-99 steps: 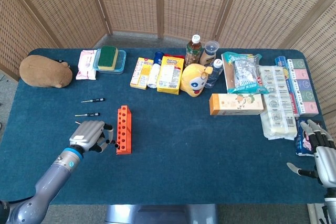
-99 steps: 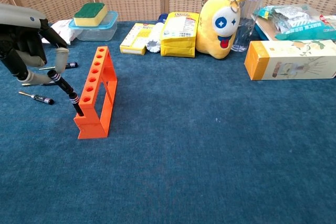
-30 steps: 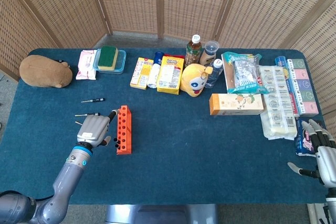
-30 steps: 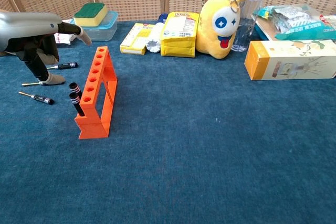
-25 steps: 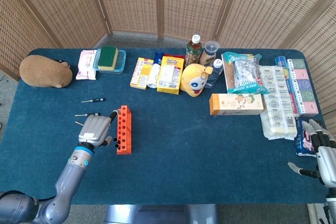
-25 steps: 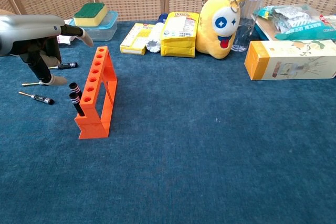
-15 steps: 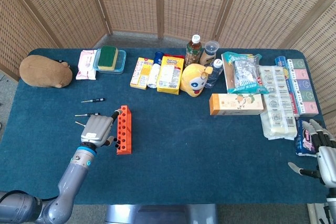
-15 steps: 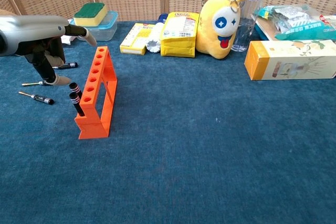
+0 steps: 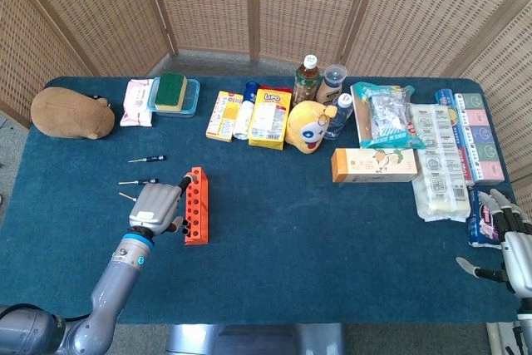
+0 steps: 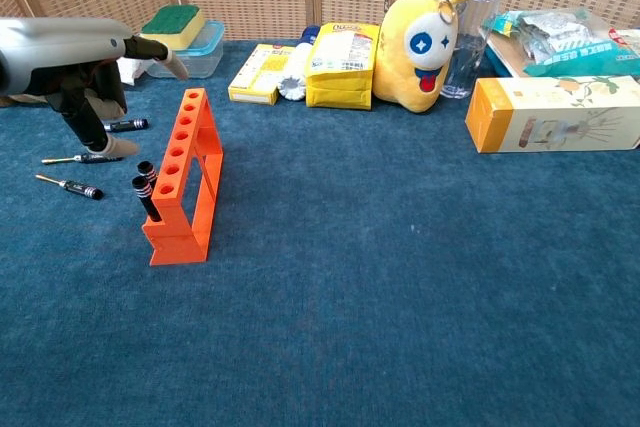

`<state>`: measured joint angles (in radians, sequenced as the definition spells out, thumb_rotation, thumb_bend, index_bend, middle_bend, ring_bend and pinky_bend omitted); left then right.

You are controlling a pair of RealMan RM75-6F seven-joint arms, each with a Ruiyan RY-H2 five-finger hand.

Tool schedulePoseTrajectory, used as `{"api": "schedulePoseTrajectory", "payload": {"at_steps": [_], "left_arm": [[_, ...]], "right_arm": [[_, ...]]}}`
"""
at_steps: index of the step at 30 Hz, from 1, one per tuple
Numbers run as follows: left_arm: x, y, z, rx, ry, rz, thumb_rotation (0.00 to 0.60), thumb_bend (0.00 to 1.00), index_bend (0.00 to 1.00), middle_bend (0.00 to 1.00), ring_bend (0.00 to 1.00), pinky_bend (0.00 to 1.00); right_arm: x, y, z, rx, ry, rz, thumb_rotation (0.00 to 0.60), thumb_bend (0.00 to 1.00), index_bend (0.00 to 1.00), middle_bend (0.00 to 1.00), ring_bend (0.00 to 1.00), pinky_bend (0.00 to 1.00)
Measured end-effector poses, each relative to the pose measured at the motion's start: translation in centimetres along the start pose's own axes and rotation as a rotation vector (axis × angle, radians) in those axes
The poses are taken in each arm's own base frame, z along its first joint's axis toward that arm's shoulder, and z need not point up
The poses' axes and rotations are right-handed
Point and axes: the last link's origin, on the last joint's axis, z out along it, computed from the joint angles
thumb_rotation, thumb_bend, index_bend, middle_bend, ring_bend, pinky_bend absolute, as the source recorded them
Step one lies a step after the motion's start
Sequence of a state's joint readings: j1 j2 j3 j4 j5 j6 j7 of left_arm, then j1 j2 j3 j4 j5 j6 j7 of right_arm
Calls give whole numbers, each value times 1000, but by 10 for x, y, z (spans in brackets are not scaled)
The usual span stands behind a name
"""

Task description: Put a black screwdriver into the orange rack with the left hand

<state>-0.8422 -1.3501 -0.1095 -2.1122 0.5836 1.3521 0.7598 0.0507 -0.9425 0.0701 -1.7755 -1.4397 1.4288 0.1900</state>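
Wicker screens close off the top of both views, and below them we see a table (image 9: pixel 274 230) covered in dark blue cloth. Left of centre stands the orange rack (image 10: pixel 184 176), upright, its row of holes running away from the chest camera. Two black screwdrivers (image 10: pixel 146 188) sit tilted in its nearest holes, handles sticking out toward the left; nothing is touching them. Our left hand (image 10: pixel 75 59) hovers at the upper left of the chest view, just above and left of the rack, fingers spread and holding nothing. Three more small screwdrivers (image 10: pixel 69 186) lie loose on the cloth at the left edge. Our right hand (image 9: pixel 509 241) hovers at the lower right corner of the head view, fingers apart, empty, beside a stack of packets (image 9: pixel 453 155). Along the far side we see a yellow plush toy (image 10: pixel 426 33), snack boxes (image 10: pixel 341 65) and a sponge on a clear tub (image 10: pixel 176 39).
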Motion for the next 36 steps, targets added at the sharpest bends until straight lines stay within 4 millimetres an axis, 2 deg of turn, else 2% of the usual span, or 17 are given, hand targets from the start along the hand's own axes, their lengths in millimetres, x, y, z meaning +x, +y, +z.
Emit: {"api": "schedulePoseTrajectory", "payload": {"at_steps": [4, 5, 7, 8, 10, 12, 13, 15, 19, 22, 25, 29, 32, 36], "left_arm": [[8, -4, -5, 5, 29, -1, 600, 298, 125, 972, 943, 1000], [11, -6, -7, 9, 34, -2, 600, 294, 122, 943, 915, 1000], [14, -10, -10, 14, 45, 4, 600, 275, 109, 814, 811, 974], [16, -14, -12, 16, 51, 12, 600, 267, 92, 740, 749, 939], [18, -18, -15, 15, 56, 24, 600, 226, 23, 390, 437, 716], [20, -24, -19, 9, 62, 33, 600, 183, 0, 160, 219, 546], [20, -27, -21, 5, 66, 37, 600, 156, 0, 77, 139, 480], [22, -33, -25, -7, 81, 46, 600, 115, 0, 8, 47, 396], [23, -50, -34, -33, 132, 66, 600, 80, 0, 0, 0, 259], [23, -66, -42, -56, 195, 77, 600, 78, 0, 0, 0, 233], [19, -94, -55, -61, 272, 80, 600, 79, 0, 0, 0, 213], [4, -145, -86, 11, 320, 77, 600, 78, 0, 0, 0, 196], [-6, -172, -106, 103, 317, 31, 600, 77, 0, 0, 0, 173], [-15, -195, -124, 194, 321, -46, 600, 78, 0, 0, 0, 154]], "right_arm": [[-1, -1, 0, 2, -2, -2, 600, 8, 0, 7, 73, 0], [-1, -1, 0, 3, -2, -3, 600, 7, 0, 7, 73, 0], [-1, -1, 0, 3, -3, -4, 600, 8, 0, 7, 73, 0], [-1, -1, 0, 3, -4, -5, 600, 8, 0, 7, 73, 0], [-2, -1, 0, 4, -6, -8, 600, 8, 0, 7, 73, 0], [-3, -2, 0, 5, -7, -12, 600, 8, 0, 7, 73, 0], [-3, -2, 0, 5, -8, -14, 600, 8, 0, 7, 73, 0], [-4, -3, 0, 6, -9, -18, 600, 8, 0, 7, 73, 0], [-5, -3, 0, 9, -10, -25, 600, 6, 0, 7, 73, 0], [-4, -4, 1, 16, -4, -37, 600, 1, 0, 7, 73, 0], [-3, -3, 2, 16, 10, -49, 600, 0, 0, 7, 73, 0], [-2, -2, 3, 6, 23, -63, 600, 0, 0, 7, 68, 0], [0, 0, 3, -2, 50, -97, 600, 0, 0, 4, 32, 0], [3, -1, 3, -6, 122, -169, 600, 0, 0, 0, 1, 0]]}}
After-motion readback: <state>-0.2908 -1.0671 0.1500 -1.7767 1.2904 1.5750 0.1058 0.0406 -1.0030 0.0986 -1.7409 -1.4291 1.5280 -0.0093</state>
